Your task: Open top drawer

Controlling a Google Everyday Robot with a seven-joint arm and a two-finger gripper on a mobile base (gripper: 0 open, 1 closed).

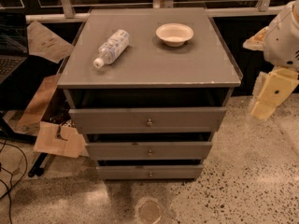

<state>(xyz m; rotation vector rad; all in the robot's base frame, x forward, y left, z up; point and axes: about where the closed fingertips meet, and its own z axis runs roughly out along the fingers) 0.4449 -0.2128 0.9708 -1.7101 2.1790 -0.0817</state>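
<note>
Top drawer (112,120) is found at the front of a grey table (149,66), directly under the table top, and it is the widest of the three drawer fronts. A small round metal knob (149,122) is set at its centre. A dark gap is seen between its upper edge and the table top. Under it the middle drawer (117,150) and the bottom drawer (121,172) are placed, each narrower than the one above.

On the table top a plastic water bottle (111,47) is lying on its side at the left, with its cap turned to the near left. A white bowl (174,33) is standing upright at the far right, well apart from the bottle.

The claw (267,99) is held in the air at the right edge of the scene, beside the table, above the speckled floor (243,181). Nothing is touched by it. It is fully open. Pieces of cardboard (53,141) are lying at the left of the table.
</note>
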